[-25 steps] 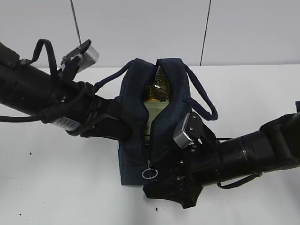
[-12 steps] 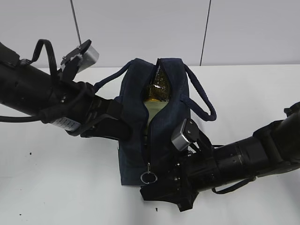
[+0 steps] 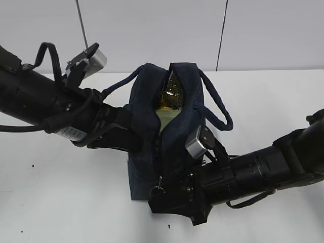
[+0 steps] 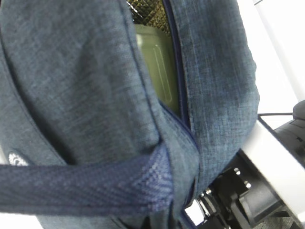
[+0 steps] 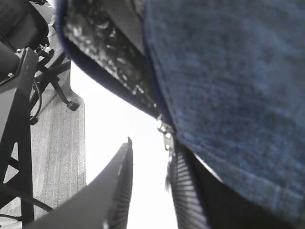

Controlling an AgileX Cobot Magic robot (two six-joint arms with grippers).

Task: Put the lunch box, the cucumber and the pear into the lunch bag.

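Metal zipper pull [image 5: 167, 136] between right tool's parted jaws shows wrist-side and from above.

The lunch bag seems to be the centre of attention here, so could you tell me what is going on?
The lunch bag stands on the white table, partly unzipped, with the lunch box already inside. The left gripper presses against the bag's side, its jaws hidden. The right gripper is at the zipper pull at the bag's near end, jaws apart, nothing gripped yet.
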